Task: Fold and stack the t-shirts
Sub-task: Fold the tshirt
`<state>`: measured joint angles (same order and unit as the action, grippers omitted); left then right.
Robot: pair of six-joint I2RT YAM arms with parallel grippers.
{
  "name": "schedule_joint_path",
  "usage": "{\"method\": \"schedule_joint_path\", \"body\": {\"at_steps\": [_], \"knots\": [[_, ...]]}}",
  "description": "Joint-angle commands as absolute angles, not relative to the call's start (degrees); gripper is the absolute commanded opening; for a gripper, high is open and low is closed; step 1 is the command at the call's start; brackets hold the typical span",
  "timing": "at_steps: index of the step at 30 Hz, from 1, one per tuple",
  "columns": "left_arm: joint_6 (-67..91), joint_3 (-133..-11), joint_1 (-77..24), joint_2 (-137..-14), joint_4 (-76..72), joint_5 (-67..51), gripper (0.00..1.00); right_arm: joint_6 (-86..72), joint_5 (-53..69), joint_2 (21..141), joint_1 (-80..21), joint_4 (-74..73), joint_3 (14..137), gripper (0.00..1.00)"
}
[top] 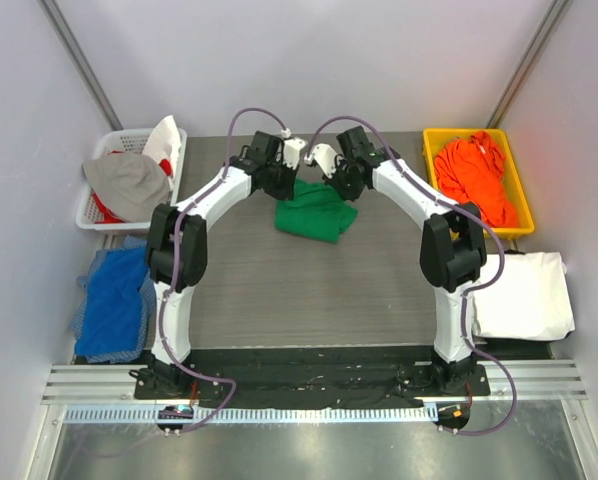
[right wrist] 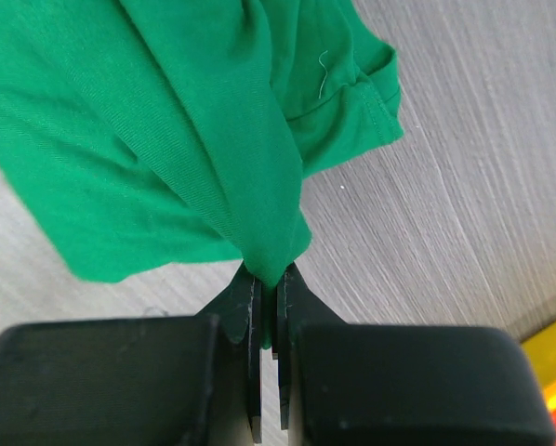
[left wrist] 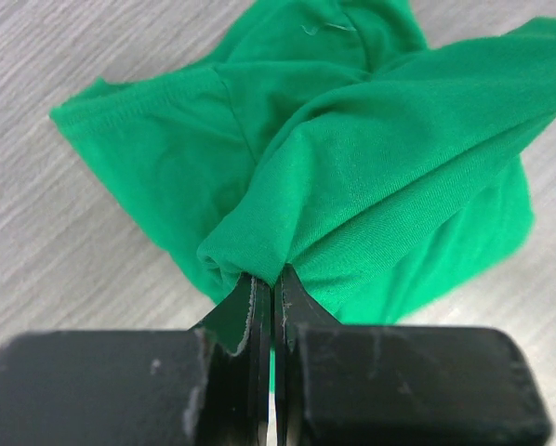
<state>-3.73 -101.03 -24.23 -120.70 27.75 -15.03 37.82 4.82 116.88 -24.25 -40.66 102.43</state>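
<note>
Left end effector (top: 285,188) and right end effector (top: 338,187) hold green t-shirt (top: 315,213).

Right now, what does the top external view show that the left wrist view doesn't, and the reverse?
Top external only: the orange t-shirt in the yellow bin, a white t-shirt, a blue cloth and a white basket of clothes. Left wrist only: the left gripper shut on a fold of fabric, seen close. Both: the green t-shirt bunched on the grey table.

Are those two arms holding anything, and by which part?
Yes: the green t-shirt. The left end effector and right end effector each pinch a bunched fold of it.
</note>
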Motion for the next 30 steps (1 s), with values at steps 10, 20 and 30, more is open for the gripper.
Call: {"method": "schedule_joint_path", "body": {"at_steps": [10, 20, 30], "knots": [[-5.9, -109.9, -22.2, -126.1, 28.6, -9.1, 0.00, 38.8, 3.3, 123.4, -22.1, -40.3, 113.2, 0.01], [-5.2, -109.9, -22.1, -125.2, 25.1, -7.3, 0.00, 39.3, 2.1, 124.5, -21.9, -40.1, 116.5, 0.01], [-5.6, -111.4, -21.8, -125.6, 21.4, -4.5, 0.00, 39.3, 0.7, 125.0, -21.8, -36.8, 118.1, 0.01]]}}
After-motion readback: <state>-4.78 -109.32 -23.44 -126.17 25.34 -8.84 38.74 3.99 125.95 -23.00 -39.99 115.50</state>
